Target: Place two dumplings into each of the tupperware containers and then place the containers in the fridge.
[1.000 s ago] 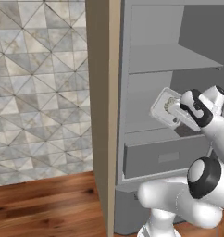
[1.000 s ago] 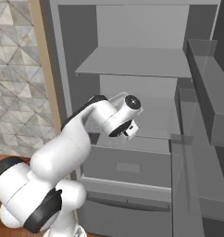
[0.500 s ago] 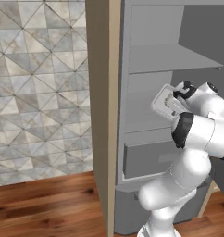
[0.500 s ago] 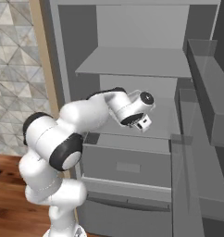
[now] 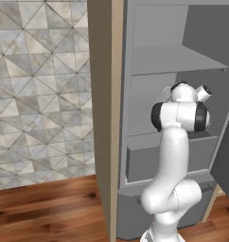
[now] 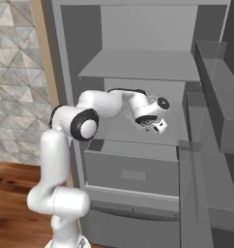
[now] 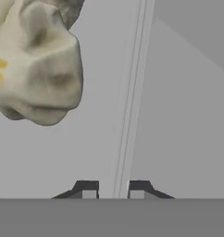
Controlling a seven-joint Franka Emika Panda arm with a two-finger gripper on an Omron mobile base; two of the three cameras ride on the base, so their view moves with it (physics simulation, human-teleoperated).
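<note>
You see the arm reach into the open fridge (image 6: pixel 138 68), w/ the hand over the middle shelf (image 6: pixel 138 135), just above the drawer (image 6: pixel 131 169).

In the right base view the fingers (image 6: pixel 159 127) are at the end of the arm, near the right side of that shelf. They point down & a bit to the right. In the left base view the arm's big white & black joint blocks them, so you can't see them there.

In the hand view the two dark tips (image 7: pixel 88 189) sit close to each other, w/ a thin pale rim running up between them. That rim is the edge of a tupperware container (image 7: pixel 128 102). So the fingers are pinching the container's rim. The tray is held inside the fridge, over the middle shelf.

A dumpling (image 7: pixel 37 60) is up at the top left of the hand view. It is lumpy, beige & grey, w/ small yellow spots. It lies in the container, on the left of the rim. You can't tell if a 2nd dumpling is in there too.

The top shelf (image 6: pixel 138 65) is bare grey. The fridge door (image 6: pixel 215 106) stands open on the right. A tan side panel (image 5: pixel 104 118) is on the left of the fridge, next to a tiled wall (image 5: pixel 40 90) & a wood floor (image 5: pixel 45 208).
</note>
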